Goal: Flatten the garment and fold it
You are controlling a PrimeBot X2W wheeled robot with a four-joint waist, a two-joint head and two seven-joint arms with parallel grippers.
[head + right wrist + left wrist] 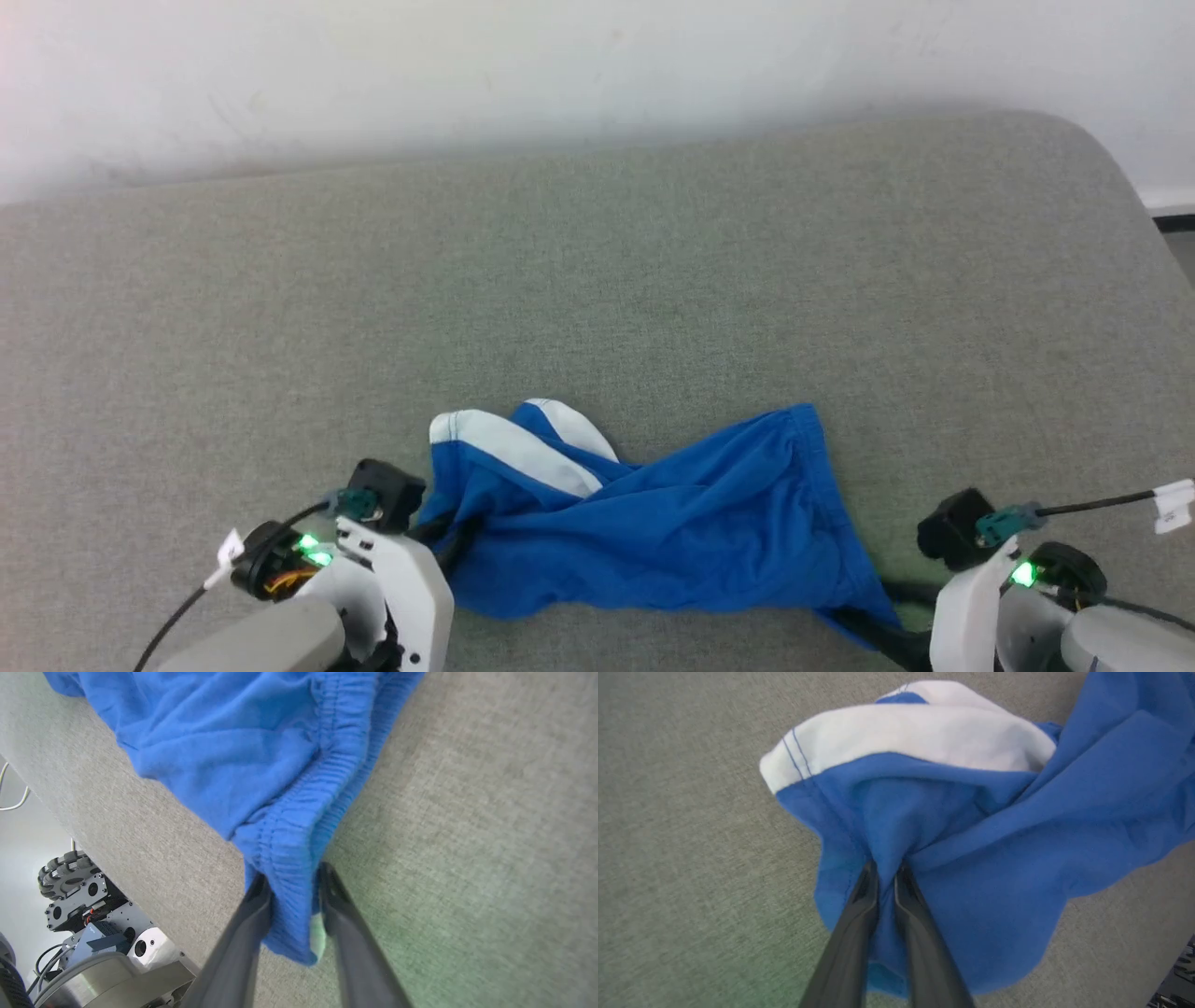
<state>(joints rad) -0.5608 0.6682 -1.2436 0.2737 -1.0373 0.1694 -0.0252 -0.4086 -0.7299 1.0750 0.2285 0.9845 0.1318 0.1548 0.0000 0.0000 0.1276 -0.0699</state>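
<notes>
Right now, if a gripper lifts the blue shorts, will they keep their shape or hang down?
Probably floppy: the shorts lie crumpled in soft folds and bunch where the left gripper pinches them. Likely light: the cloth looks thin. The gathered waistband looks thicker and may give a surer hold.

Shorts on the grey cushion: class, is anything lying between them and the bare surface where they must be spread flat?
Nothing visible does. The shorts lie bunched on the cushion, with bare grey surface beyond them. The left fingers pinch the cloth.
</notes>
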